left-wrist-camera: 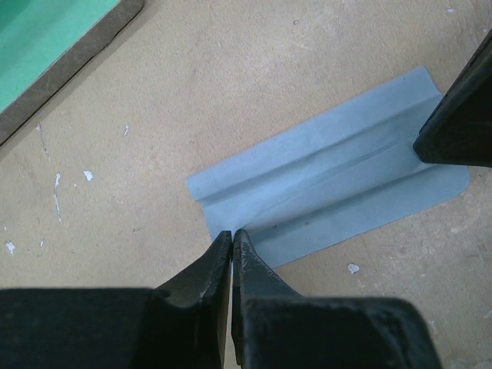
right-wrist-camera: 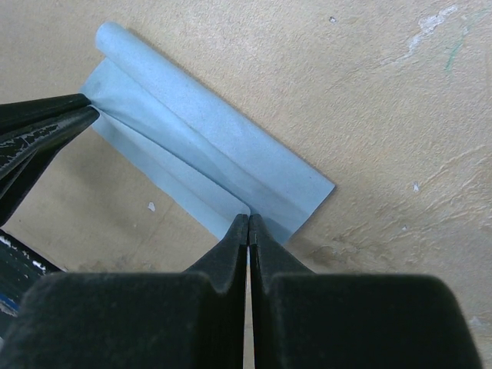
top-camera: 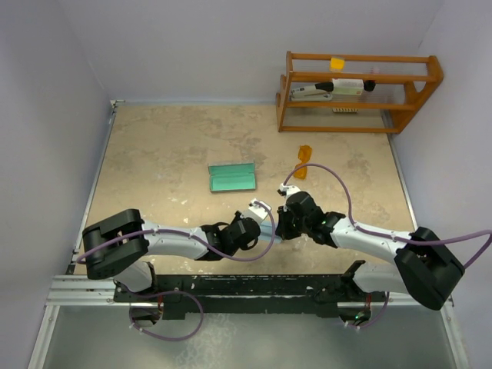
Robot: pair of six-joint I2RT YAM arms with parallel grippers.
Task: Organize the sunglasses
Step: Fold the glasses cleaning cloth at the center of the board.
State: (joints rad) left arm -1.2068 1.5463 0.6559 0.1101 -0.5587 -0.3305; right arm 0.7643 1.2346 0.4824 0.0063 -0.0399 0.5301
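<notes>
The orange sunglasses (top-camera: 303, 161) lie on the table right of centre, a short way behind the right gripper. The light blue cloth (left-wrist-camera: 330, 184) lies folded lengthwise on the table between the grippers and also shows in the right wrist view (right-wrist-camera: 207, 146). My left gripper (left-wrist-camera: 232, 234) is shut on one end of the cloth. My right gripper (right-wrist-camera: 248, 219) is shut on the other end, at the fold. In the top view the left gripper (top-camera: 260, 223) and the right gripper (top-camera: 281, 225) are a little apart and hide most of the cloth. The open grey case (top-camera: 233, 177) with green lining lies behind them.
A wooden rack (top-camera: 357, 92) stands at the back right, holding a stapler, a marker and a small yellow item. Walls close the table at the back and on both sides. A corner of the case (left-wrist-camera: 46, 54) shows in the left wrist view.
</notes>
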